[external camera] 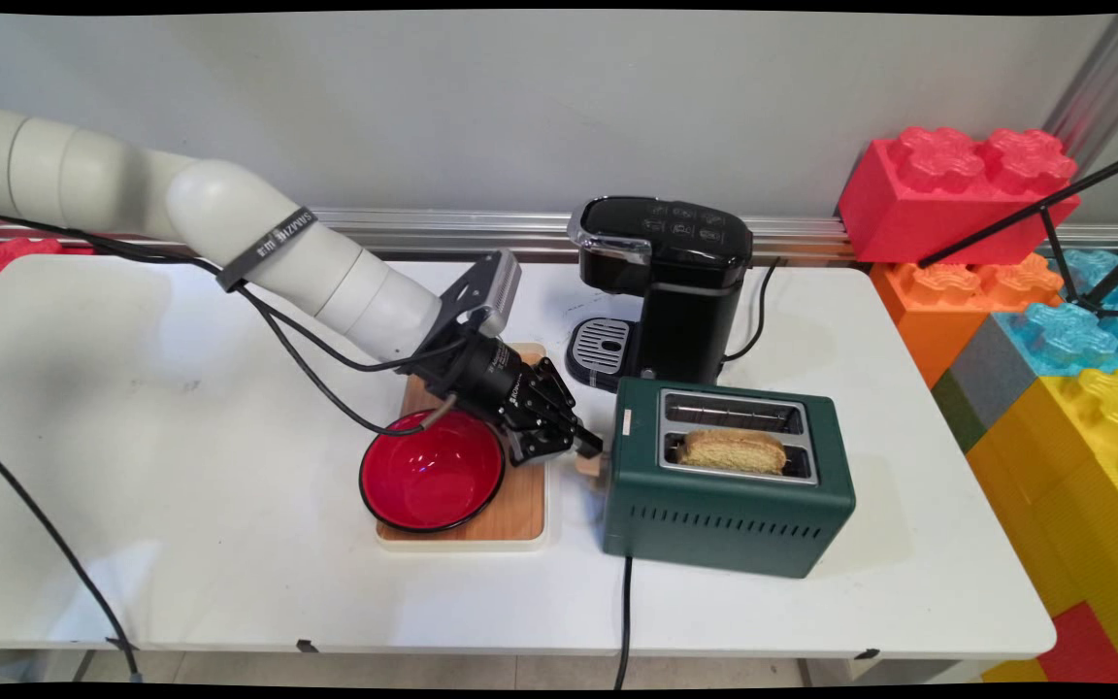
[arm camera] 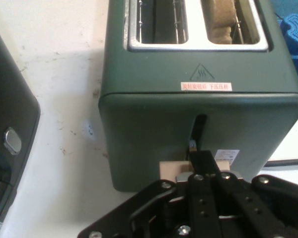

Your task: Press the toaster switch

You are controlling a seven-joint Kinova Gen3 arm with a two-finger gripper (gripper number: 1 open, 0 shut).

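My gripper (arm camera: 204,166) sat closed on the toaster (external camera: 729,476) lever (arm camera: 171,170) near the table's (external camera: 132,408) middle; an off-centre push could have slipped off or shoved the toaster toward the right edge.

I think this is a robot lab set up like a pretend kitchen. My white table (external camera: 180,544) holds a green toaster (external camera: 729,505) and a black coffee maker (external camera: 666,291). Giant toy bricks (external camera: 957,194) are stacked by a plain gray wall (external camera: 423,107).
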